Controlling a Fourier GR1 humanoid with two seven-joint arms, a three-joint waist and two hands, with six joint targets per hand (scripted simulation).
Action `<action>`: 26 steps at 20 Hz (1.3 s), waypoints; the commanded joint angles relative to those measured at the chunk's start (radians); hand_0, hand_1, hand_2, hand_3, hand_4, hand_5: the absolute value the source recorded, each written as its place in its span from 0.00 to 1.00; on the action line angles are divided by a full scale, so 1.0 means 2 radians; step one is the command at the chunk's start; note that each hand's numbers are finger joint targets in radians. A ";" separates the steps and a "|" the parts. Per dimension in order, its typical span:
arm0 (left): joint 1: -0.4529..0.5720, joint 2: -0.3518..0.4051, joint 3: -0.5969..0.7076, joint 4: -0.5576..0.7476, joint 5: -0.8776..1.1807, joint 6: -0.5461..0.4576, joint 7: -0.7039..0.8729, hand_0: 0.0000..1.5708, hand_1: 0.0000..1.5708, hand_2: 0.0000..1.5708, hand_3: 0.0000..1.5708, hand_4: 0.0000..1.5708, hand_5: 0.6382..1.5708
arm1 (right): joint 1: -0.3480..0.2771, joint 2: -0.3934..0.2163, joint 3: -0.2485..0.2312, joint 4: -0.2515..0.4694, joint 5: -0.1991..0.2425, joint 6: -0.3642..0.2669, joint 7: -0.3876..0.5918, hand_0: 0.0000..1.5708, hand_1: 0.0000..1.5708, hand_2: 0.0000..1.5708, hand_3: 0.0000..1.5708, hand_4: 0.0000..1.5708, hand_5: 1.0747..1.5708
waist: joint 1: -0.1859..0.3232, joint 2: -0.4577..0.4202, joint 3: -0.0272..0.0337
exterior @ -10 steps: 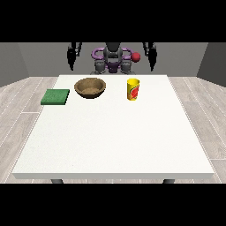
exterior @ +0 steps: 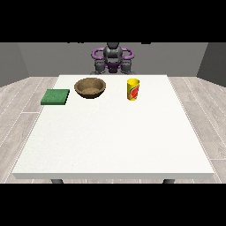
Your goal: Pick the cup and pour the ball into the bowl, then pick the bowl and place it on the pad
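A: What does the front view show?

B: A white bench [exterior: 113, 132] with three things along its far part. Taking the bowl [exterior: 90, 87] as the landmark: it is brown, upright, and stands on the bench towards the robot's side.

A: And the cup?

B: The yellow cup [exterior: 133, 89] with a red mark stands upright to the right of the bowl, well apart from it. I cannot see a ball in it from here.

A: The pad?

B: The green pad [exterior: 55, 96] lies flat to the left of the bowl, near it but not touching, close to the bench's left edge.

A: Where is the robot?

B: Behind the bowl, past the far edge of the bench, the robot's body [exterior: 113, 59] shows with purple rings at the shoulders.

A: The hands and fingers?

B: Neither hand shows in this view, so I cannot tell how the fingers stand. Nothing is touching the cup, the bowl or the pad.
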 commanded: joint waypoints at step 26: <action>-0.111 0.020 0.042 0.156 -0.019 0.007 -0.260 0.00 0.00 0.00 0.00 0.20 0.90 | -0.072 -0.019 -0.077 -0.031 -0.061 0.046 -0.110 0.00 0.00 0.00 0.00 0.43 0.96 | -0.032 0.285 -0.0014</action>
